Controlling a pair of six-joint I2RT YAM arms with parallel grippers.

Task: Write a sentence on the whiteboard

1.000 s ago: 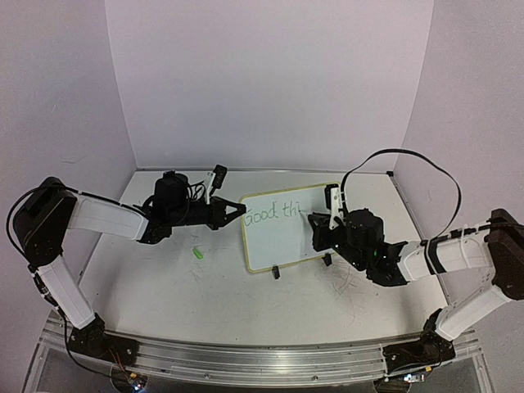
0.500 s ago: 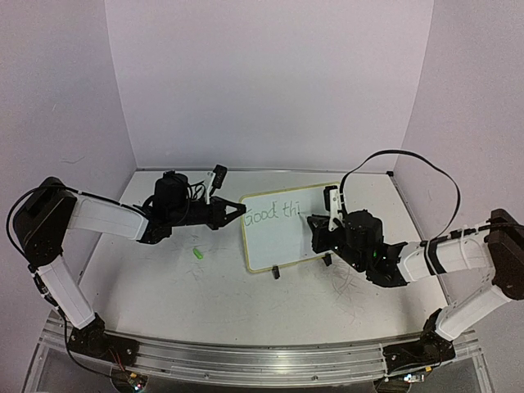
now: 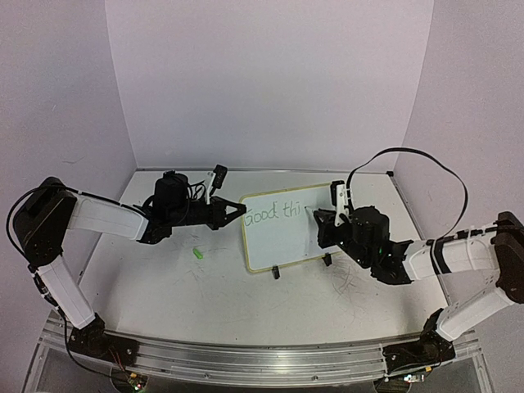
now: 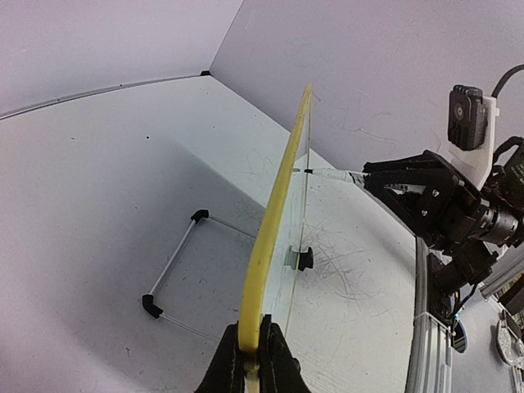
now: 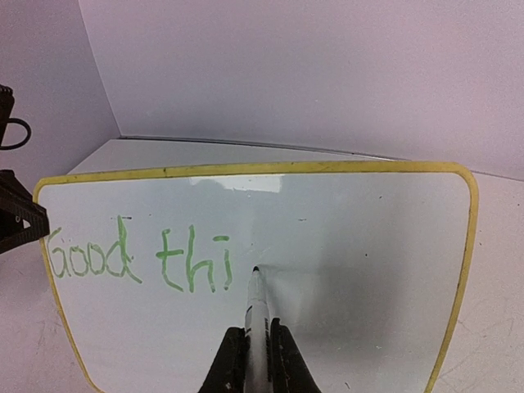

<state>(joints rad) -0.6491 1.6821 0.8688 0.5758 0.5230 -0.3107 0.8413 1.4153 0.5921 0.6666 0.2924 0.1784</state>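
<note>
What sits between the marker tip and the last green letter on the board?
Nothing but bare whiteboard: the right wrist view shows the marker tip just right of the "i" in the sentence.

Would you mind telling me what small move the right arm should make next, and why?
Probably draw the marker down to start an "n": the sentence reads only "Good thi", the right gripper holds the tip just right of the "i", and the left gripper clamps the whiteboard by its rim, steadying it.
</note>
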